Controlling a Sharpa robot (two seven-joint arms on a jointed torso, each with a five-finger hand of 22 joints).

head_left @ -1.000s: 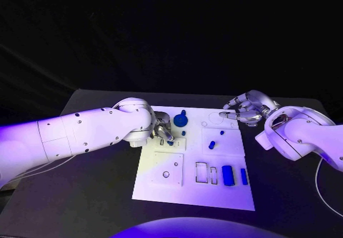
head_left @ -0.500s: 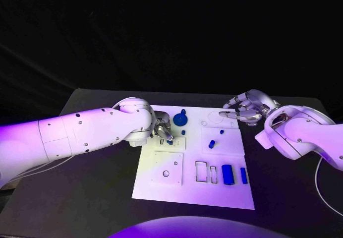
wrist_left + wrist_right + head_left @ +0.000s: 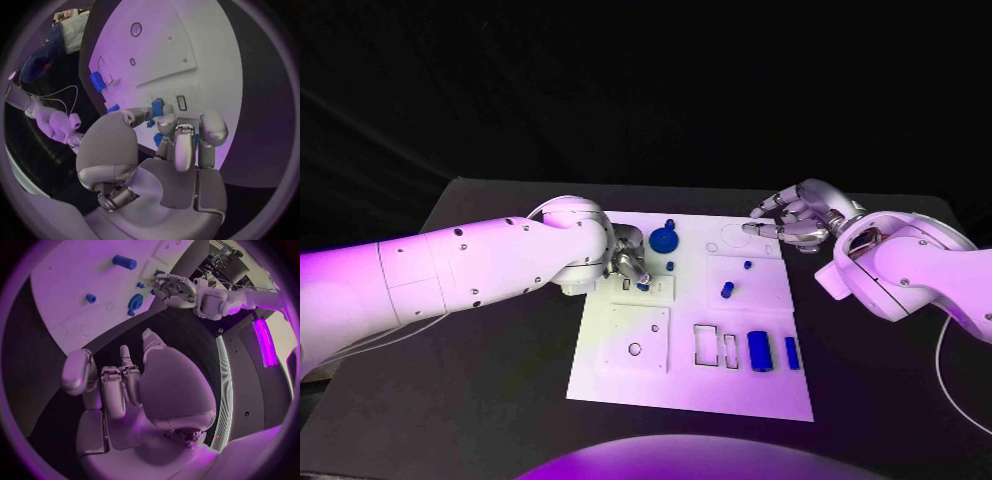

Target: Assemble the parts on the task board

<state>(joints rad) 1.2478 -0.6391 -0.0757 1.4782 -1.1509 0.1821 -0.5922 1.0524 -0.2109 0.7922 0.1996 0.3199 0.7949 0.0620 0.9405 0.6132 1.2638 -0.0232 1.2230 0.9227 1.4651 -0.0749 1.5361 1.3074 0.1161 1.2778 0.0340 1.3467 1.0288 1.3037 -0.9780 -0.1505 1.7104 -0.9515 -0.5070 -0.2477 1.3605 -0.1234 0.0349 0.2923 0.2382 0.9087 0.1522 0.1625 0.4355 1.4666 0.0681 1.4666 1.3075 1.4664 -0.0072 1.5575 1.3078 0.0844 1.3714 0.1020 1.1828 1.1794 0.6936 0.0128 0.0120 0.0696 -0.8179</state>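
My left hand sits over the task board's left edge, fingers curled down onto a small blue part; I read it as pinched. Two blue bars lie nearer, by the board's right edge. My right hand hovers at the far right corner, fingers apart, holding nothing. A round blue part stands near the far edge.

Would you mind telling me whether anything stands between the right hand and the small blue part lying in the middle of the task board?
A small upright blue peg does. The right hand hovers at the task board's far right corner, and the peg stands roughly between it and the small blue part.
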